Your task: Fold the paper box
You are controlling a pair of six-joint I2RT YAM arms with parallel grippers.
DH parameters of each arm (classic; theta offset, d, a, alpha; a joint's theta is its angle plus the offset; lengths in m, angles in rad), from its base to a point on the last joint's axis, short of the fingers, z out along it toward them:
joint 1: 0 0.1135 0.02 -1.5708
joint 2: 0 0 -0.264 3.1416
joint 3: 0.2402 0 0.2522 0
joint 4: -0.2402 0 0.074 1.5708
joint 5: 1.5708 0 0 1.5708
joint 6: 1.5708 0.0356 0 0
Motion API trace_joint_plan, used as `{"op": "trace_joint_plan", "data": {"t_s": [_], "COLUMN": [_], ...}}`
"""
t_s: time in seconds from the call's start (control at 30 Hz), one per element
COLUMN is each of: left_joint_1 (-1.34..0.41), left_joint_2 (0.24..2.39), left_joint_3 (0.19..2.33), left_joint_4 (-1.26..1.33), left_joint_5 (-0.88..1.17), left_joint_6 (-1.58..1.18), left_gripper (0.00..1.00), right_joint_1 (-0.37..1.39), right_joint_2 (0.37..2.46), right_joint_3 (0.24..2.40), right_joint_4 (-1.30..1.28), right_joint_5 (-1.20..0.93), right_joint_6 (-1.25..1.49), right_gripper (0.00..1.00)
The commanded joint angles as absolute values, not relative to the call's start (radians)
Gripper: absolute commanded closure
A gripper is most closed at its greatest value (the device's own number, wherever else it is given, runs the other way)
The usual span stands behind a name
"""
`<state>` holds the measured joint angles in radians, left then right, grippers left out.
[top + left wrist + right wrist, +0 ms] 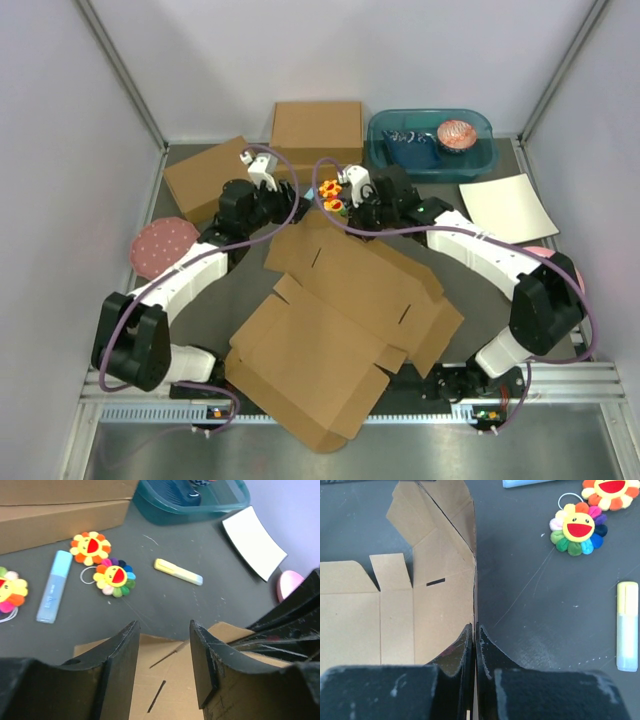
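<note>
a: where's the box?
b: unfolded between the two arms, its far edge held up off the table by the right claw, with its near corner past the front edge. no wall is up yet, so i'd say the fold is only starting.
a: and the claws?
b: the right claw is pinched tight on the box's far edge, with cardboard between its fingers. the left claw gapes wide just above that far edge and holds nothing.
a: next move?
b: probably raise the gripped flap along its crease while the left presses the panel down so nothing slides.
a: what's around it?
b: flower toys, a yellow marker and a blue tube just beyond. further back are a teal bin, a white sheet, an angled box and a squarish box. the tabletop is dark and scuffed, with pale walls around it.
</note>
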<state>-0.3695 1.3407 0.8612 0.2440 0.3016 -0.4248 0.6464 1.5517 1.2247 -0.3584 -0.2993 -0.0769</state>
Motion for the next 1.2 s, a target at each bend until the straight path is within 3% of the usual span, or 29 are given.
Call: {"op": "trace_joint_plan", "data": {"t_s": [0.0,0.33,0.47,0.67,0.8,0.93,1.0,1.17], "left_joint_1": [-0.380,-0.385,-0.394,-0.431,-0.483,-0.573,-0.598,-0.635], "left_joint_2": [1.333,1.270,1.255,1.233,1.230,1.229,1.235,1.212], "left_joint_3": [0.827,0.696,0.696,0.669,0.680,0.687,0.687,0.667], "left_joint_4": [0.383,0.430,0.433,0.477,0.454,0.404,0.381,0.370], "left_joint_5": [0.464,0.529,0.548,0.537,0.510,0.425,0.394,0.324], "left_joint_6": [-0.442,-0.440,-0.446,-0.434,-0.407,-0.356,-0.350,-0.350], "left_gripper": [0.48,0.43,0.56,0.62,0.74,0.94,0.95,0.86], "right_joint_1": [0.672,0.678,0.683,0.690,0.692,0.693,0.693,0.696], "right_joint_2": [1.519,1.525,1.523,1.525,1.522,1.519,1.516,1.506], "right_joint_3": [1.266,1.270,1.266,1.267,1.269,1.270,1.269,1.259], "right_joint_4": [-0.388,-0.403,-0.403,-0.403,-0.403,-0.405,-0.405,-0.408], "right_joint_5": [-0.299,-0.302,-0.299,-0.301,-0.290,-0.287,-0.284,-0.276], "right_joint_6": [-0.080,-0.089,-0.091,-0.091,-0.087,-0.081,-0.078,-0.083], "right_gripper": [1.00,1.00,1.00,1.00,1.00,1.00,1.00,1.00]}}
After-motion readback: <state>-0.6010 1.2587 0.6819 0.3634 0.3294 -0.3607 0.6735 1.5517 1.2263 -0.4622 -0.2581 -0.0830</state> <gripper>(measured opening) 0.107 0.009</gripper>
